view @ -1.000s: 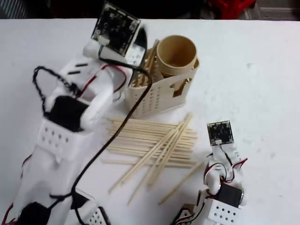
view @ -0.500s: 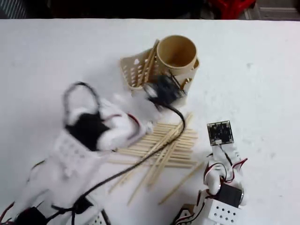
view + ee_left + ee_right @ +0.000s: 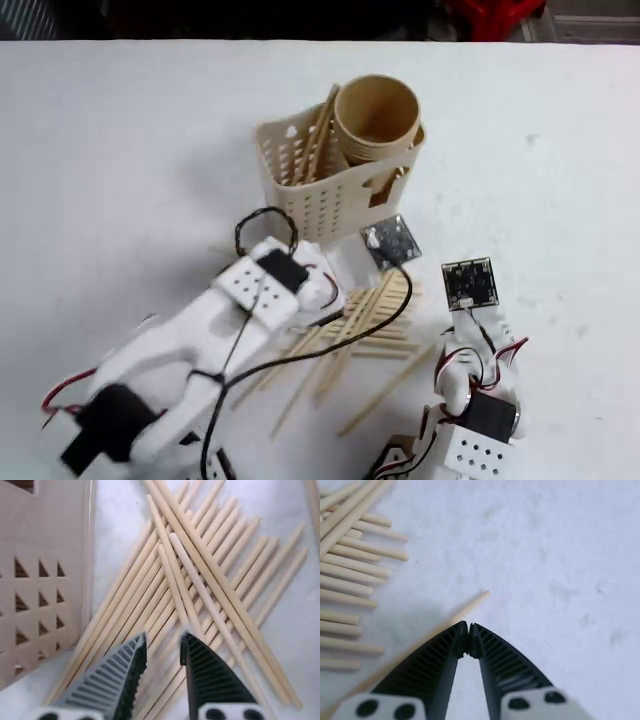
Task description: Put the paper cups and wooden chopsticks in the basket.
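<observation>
Over the pile in front of the basket (image 3: 330, 205), left claw (image 3: 163, 642) hovers with jaws parted by a narrow gap, nothing between them. Beneath it, wooden chopsticks (image 3: 210, 580) lie crossed in layers on the surface (image 3: 550, 545), their nearest ends just beside the basket wall. Inside the basket: paper cups (image 3: 378, 115), plus a few sticks. Farther from the basket, right claw (image 3: 468, 639) is closed and empty, with a lone chopstick (image 3: 465, 607) just beside its tips.

Risk: the gap looks tight for crossed sticks. Closing here may pinch one, lever the others and scatter the pile. The claw could also nudge the basket wall.

Beige lattice-holed basket (image 3: 330, 205), pale tan chopsticks (image 3: 210, 575)
</observation>
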`<state>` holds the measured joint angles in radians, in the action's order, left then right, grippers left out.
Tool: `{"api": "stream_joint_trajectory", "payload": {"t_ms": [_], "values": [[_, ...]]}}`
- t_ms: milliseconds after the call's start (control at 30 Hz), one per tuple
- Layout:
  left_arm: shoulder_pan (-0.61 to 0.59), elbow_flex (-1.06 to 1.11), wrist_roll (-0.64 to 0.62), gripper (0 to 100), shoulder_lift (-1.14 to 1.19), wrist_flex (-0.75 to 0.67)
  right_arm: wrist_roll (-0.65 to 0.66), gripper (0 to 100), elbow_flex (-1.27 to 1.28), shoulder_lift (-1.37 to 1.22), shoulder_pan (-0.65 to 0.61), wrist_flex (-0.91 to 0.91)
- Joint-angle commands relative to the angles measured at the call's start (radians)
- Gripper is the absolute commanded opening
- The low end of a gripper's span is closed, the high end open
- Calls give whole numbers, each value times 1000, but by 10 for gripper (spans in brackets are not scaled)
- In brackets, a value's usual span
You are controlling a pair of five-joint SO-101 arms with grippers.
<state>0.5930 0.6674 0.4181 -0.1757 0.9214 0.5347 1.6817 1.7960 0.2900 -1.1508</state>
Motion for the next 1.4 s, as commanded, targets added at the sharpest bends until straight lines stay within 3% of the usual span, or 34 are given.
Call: {"api": "stream_joint_trajectory", "payload": {"t_ms": [0,300,500,1067,1367], "values": [[-15,-57,-58,135,16,-23,-11,18,8,7,8,16],[-16,-52,-72,132,24,12,-11,18,8,7,8,16],[-30,-51,-147,135,27,6,-11,18,8,7,8,16],[-65,-89,-146,137,114,-20,-11,18,8,7,8,16],[-8,-135,-189,194,119,84,-11,18,8,7,8,16]]}}
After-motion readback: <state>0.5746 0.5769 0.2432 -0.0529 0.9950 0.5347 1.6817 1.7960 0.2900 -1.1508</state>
